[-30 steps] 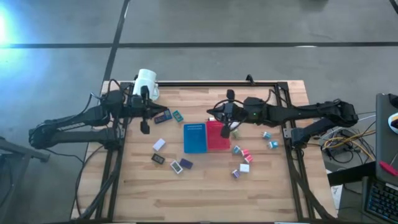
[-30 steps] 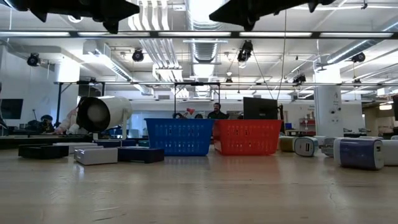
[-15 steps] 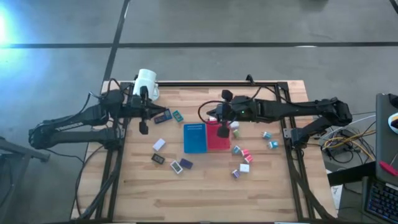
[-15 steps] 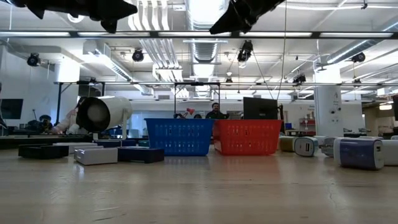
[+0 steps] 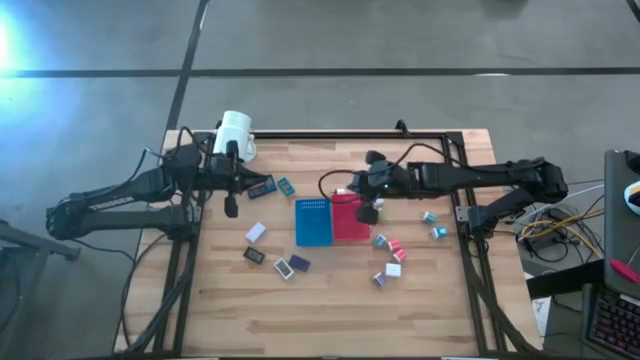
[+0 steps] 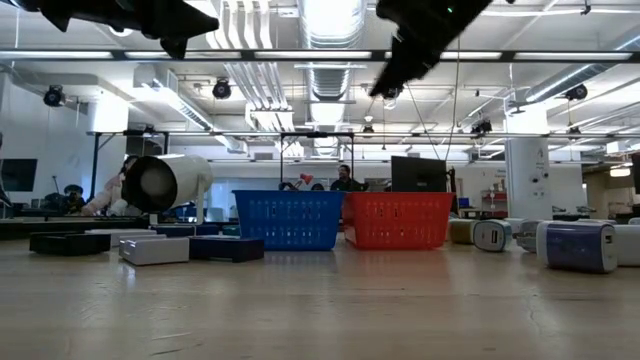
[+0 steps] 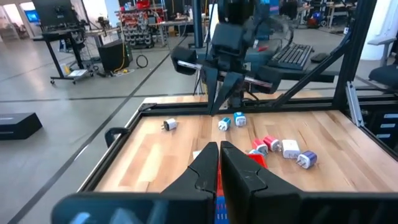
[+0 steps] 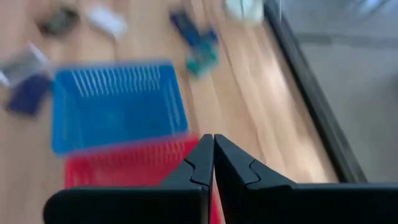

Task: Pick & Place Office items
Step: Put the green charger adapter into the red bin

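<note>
The office items lie flat on the wooden table in two groups. Left of the blue tray (image 5: pixel 313 222) are a dark blue piece (image 5: pixel 262 187), a teal one (image 5: pixel 286 185), a white one (image 5: pixel 256 232) and a black one (image 5: pixel 254 256). Right of the red tray (image 5: pixel 345 222) are small teal (image 5: pixel 428 217), pink (image 5: pixel 395 249) and white (image 5: pixel 393 269) pieces. My right gripper (image 5: pixel 367 213) hangs shut and empty above the red tray's right edge; its closed fingers show in its wrist view (image 8: pixel 213 146). My left gripper (image 5: pixel 232 205) hangs shut and empty (image 7: pixel 219 149) at the far left.
A big white spotlight stands on its bracket at the table's far left corner. The two trays stand side by side in the middle (image 6: pixel 288 220) (image 6: pixel 397 220). A black frame (image 5: pixel 460 190) runs along the table's edges. People sit in the room behind.
My right gripper has come down and gone a little toward the right edge. It stays shut.
</note>
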Robot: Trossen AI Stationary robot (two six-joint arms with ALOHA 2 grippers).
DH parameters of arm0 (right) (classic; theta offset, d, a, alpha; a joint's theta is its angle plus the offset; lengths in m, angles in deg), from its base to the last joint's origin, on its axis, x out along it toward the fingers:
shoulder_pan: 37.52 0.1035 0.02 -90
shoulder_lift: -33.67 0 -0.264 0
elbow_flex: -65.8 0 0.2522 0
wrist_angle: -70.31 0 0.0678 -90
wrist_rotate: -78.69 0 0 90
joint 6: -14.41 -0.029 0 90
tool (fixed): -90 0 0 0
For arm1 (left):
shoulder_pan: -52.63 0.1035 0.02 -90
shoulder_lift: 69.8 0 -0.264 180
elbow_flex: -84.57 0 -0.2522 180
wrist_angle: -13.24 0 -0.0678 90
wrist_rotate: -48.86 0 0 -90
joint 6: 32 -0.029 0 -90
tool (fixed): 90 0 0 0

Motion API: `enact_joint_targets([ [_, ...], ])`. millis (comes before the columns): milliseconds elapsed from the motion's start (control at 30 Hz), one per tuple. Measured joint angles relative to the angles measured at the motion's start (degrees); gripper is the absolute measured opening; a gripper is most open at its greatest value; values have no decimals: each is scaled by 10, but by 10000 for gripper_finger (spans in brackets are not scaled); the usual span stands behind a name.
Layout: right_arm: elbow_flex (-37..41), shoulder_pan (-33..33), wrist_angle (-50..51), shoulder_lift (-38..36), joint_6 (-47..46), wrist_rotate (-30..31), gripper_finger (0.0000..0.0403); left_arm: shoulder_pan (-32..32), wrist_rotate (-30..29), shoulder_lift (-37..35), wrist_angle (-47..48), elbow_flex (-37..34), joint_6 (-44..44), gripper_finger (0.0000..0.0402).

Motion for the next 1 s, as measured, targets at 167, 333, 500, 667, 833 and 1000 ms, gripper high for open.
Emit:
enact_joint_targets([
  [167,33,-1,85,-20,-59,21,8,0,-4,0,14,0,2,23],
  [333,62,0,110,-44,-107,17,8,0,-6,0,29,0,-7,23],
  [500,67,0,146,-58,-175,-1,8,0,-22,0,43,0,-17,23],
  [667,67,0,150,-54,-223,-60,8,0,-36,0,42,0,-27,23],
  [833,70,-8,185,-36,-251,-65,8,0,-36,0,41,2,-28,23],
  [1000,86,-26,213,-10,-264,-105,8,0,-36,-2,41,2,-28,23],
])
